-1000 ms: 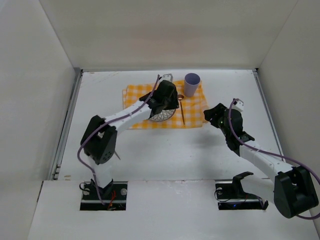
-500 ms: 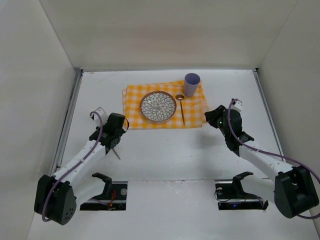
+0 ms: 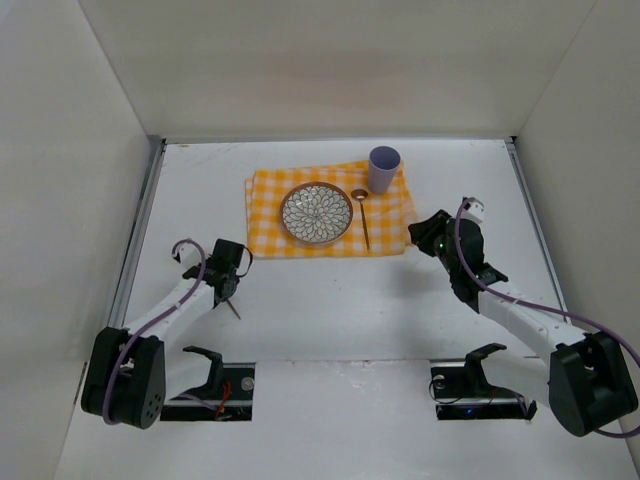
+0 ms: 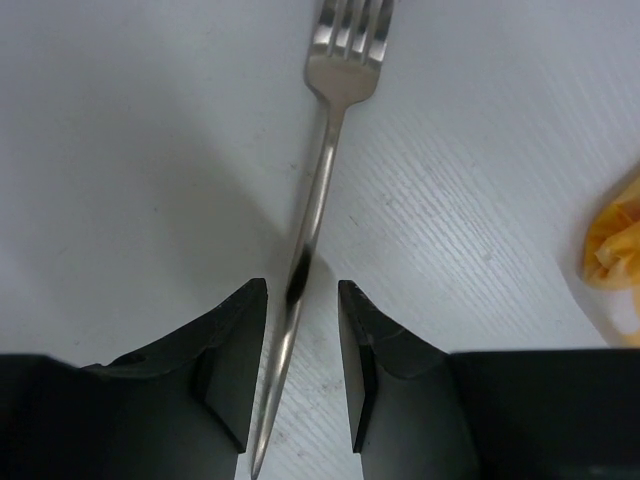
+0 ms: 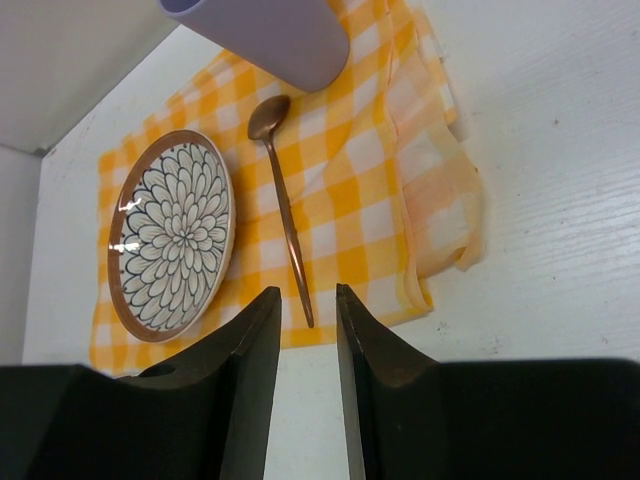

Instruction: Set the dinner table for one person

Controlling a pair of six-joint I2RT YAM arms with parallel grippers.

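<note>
On the white dinner table [image 3: 330,310] lies a yellow-and-white checked cloth [image 3: 270,190]. On it are a flower-patterned plate [image 3: 316,213], a copper spoon [image 3: 363,220] to its right and a lilac cup [image 3: 384,168]. A silver fork [image 4: 325,160] lies on the bare table near left; it also shows in the top view [image 3: 235,308]. My left gripper [image 4: 302,300] is open, low over the table, its fingers on either side of the fork's handle. My right gripper [image 5: 308,300] is open and empty, just off the cloth's right near corner, with the spoon [image 5: 285,205] and plate [image 5: 175,235] ahead.
White walls border the table on the left, back and right. The cloth's folded right edge [image 5: 440,200] bunches up beside my right gripper. A cloth corner [image 4: 615,245] shows at the right in the left wrist view.
My left arm has drawn back from over the plate to the near left and come down around the fork's handle. The plate now shows uncovered. The right arm has hardly moved.
</note>
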